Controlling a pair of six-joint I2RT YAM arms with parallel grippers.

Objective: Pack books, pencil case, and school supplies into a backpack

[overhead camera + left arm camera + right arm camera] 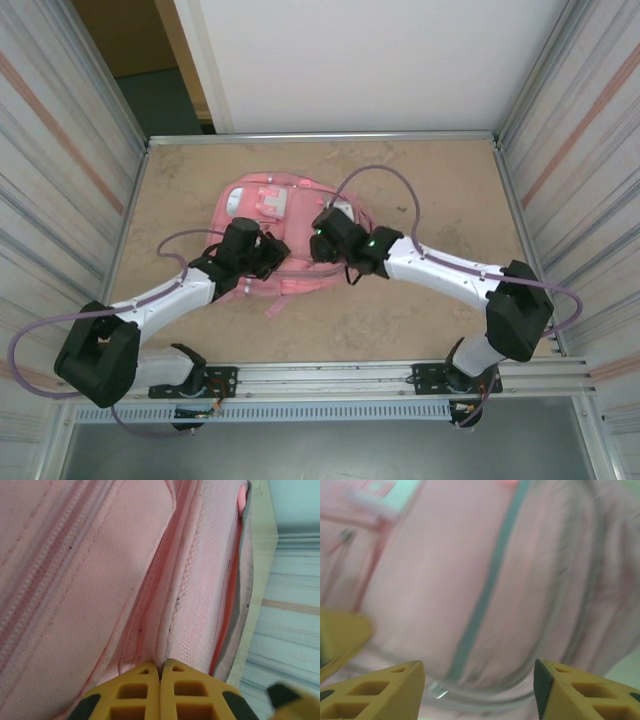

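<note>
The pink backpack point(262, 212) lies flat in the middle of the table, its white-grey patch toward the far side. My left gripper point(268, 254) rests on its near left part. In the left wrist view the yellow fingertips point(150, 672) are pressed together on a raised fold of the pink fabric point(170, 605). My right gripper point(322, 236) hovers over the backpack's right half. It is open, with blurred pink fabric and a grey stripe point(485, 590) between its fingers point(395, 690) and a small shiny zip pull point(437, 689) close to the left one. The books, pencil case and school supplies are out of view.
Striped cloth curtains hang along the left point(60, 180) and right point(580, 150) of the tan table point(440, 190), with a white panel at the back. A purple cable point(385, 172) loops above the backpack's right side. A metal rail point(330, 375) runs along the near edge.
</note>
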